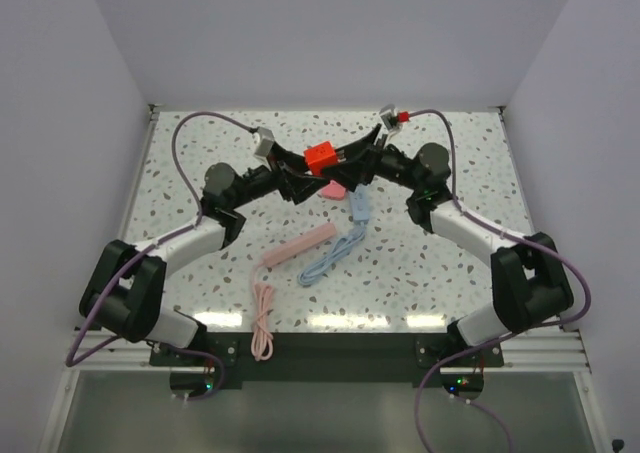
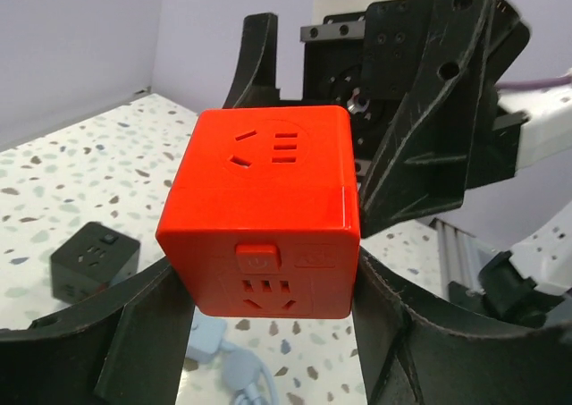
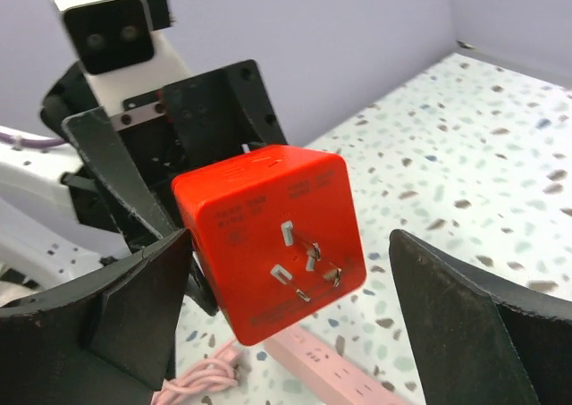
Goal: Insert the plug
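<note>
We judge this a mid-air handover over the table [image 1: 480,163]: L gripper [image 2: 268,280] is clamped on the red cube plug [image 2: 268,190], while R gripper [image 3: 290,253] fingers stand wide apart either side, not gripping. Next we'd back R arm off w/o bumping it, then line its prongs [image 3: 304,260] up w/ the pink power strip [image 1: 300,245].

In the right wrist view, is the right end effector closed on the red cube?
No, the right end effector stands open, and a wide gap separates the red cube from one of its fingers.
</note>
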Controlling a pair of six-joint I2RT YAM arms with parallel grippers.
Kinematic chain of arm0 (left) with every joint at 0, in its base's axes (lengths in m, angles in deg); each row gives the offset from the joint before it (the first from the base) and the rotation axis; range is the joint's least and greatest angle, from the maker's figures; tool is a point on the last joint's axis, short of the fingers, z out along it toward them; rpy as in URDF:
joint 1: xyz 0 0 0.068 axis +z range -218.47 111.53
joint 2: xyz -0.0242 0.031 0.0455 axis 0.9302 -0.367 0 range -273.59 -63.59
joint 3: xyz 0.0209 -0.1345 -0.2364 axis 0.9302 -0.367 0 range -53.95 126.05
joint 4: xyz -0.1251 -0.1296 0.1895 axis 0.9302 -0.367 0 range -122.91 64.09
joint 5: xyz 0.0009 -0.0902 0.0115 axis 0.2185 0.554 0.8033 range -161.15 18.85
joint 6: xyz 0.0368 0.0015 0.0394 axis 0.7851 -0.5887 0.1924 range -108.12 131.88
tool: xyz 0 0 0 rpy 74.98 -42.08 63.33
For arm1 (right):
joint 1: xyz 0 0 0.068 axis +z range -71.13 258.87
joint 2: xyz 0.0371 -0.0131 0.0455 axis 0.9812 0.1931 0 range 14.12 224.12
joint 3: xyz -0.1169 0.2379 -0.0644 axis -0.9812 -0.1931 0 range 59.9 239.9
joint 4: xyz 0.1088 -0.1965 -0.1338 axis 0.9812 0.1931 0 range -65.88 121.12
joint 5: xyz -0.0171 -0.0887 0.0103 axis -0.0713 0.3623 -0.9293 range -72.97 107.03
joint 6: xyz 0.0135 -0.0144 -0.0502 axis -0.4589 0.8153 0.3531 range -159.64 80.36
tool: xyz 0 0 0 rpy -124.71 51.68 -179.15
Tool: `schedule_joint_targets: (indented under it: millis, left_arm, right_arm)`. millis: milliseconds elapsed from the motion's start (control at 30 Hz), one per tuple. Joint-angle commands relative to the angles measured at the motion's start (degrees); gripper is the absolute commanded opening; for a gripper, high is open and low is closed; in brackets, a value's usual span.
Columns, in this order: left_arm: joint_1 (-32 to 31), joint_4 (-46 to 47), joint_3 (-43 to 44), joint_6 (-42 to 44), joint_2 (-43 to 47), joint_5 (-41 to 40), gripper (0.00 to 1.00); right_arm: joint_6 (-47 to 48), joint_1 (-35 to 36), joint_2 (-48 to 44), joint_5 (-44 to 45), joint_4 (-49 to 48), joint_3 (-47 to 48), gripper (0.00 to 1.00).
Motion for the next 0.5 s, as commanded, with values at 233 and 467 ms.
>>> schedule_joint_targets:
  millis: [233,467]
  left_arm:
    - [0.72,-21.70,6.51,23.22,3.53,-0.64,0.00]
    - [0.63,-36.39,11.79,32.83,2.47,-4.52,0.00]
  right_arm:
    - [17.98,-2.88,-9.05,15.66,33.64,5.50,0.98]
    - [20.92,-1.91,-12.93,18.40,48.26,10.43,0.98]
